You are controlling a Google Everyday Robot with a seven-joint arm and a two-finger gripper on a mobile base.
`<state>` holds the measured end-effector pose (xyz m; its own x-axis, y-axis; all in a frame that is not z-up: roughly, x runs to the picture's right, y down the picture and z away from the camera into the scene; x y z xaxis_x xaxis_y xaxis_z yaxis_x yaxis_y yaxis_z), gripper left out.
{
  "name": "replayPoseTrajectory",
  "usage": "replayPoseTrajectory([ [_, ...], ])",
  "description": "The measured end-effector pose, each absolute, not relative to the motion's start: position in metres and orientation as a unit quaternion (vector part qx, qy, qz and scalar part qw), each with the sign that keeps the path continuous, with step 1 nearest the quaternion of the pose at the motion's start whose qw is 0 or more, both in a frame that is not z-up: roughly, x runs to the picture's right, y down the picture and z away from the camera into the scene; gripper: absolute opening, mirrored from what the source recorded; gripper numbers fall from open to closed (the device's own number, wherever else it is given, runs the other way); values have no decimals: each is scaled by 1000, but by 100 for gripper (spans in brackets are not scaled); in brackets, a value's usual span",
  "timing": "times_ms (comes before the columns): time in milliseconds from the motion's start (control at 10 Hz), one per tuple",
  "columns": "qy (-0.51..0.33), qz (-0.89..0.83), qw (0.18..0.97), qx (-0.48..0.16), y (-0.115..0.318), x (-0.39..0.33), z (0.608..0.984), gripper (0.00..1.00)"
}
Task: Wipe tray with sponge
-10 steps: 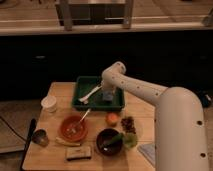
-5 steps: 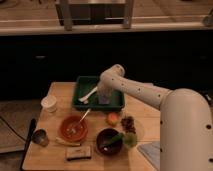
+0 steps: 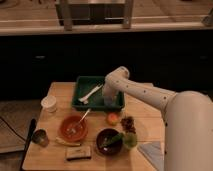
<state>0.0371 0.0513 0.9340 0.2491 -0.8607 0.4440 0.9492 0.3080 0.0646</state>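
Note:
The dark-green tray (image 3: 82,104) sits at the back middle of the wooden table. A white utensil (image 3: 90,93) lies across its left part. My gripper (image 3: 108,101) reaches down from the white arm into the tray's right part, close to its floor. A pale patch at the gripper's tip may be the sponge (image 3: 107,103); I cannot make it out for certain.
In front of the tray are an orange bowl (image 3: 73,128) with a spoon, an orange fruit (image 3: 113,119), a dark bowl (image 3: 107,140) and a green apple (image 3: 129,141). A white cup (image 3: 49,103) stands left, a metal can (image 3: 40,137) front left, and a tan-and-dark block (image 3: 79,152) at the front edge.
The gripper has shifted slightly toward the tray's front right while staying low inside it. Nothing else on the table has moved.

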Motion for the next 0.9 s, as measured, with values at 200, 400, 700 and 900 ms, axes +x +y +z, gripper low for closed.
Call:
replayPoseTrajectory([
  [200, -185, -565, 796, -114, 38, 47, 948, 0],
  [400, -174, -560, 803, -110, 22, 43, 957, 0],
  [700, -189, -560, 802, -87, 11, 10, 953, 0],
  [900, -212, -572, 789, -74, 17, -8, 943, 0],
])
